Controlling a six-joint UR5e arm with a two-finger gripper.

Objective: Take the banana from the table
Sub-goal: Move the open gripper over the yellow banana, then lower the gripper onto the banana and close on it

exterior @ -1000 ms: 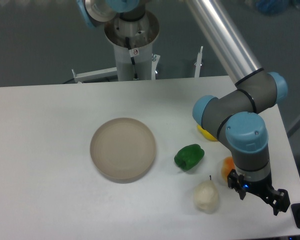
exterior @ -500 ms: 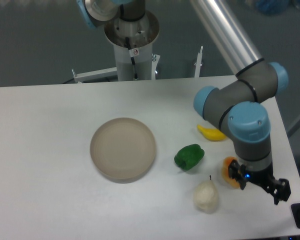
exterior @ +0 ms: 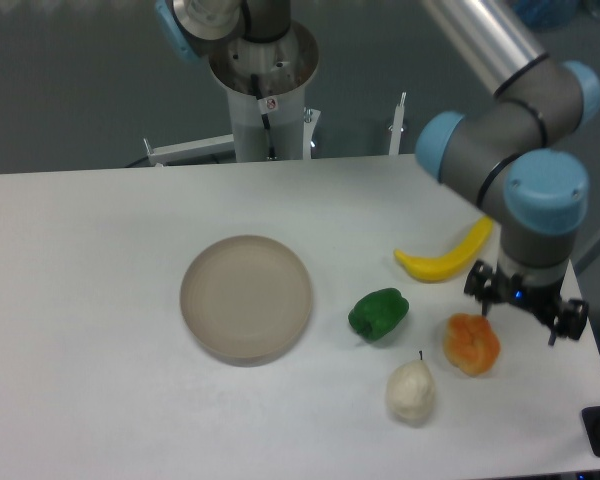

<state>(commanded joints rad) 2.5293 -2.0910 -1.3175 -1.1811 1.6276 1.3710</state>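
Note:
The bright-yellow banana point(exterior: 442, 259) lies on the white table point(exterior: 100, 300) at the right, curving up toward the arm. My gripper point(exterior: 526, 308) hangs just right of and below the banana's far end, above the lumpy orange fruit point(exterior: 471, 343). Its fingers are spread apart with nothing between them. It does not touch the banana. The arm's grey and blue wrist covers the banana's upper tip.
A round beige plate point(exterior: 246, 296) sits at the middle. A green pepper point(exterior: 378, 312) lies left of the orange fruit. A pale pear point(exterior: 411, 390) stands near the front edge. The robot base point(exterior: 264, 90) is at the back.
The arm has swung up, away from the front edge. Most of the banana and the whole orange fruit, partly hidden before, now show.

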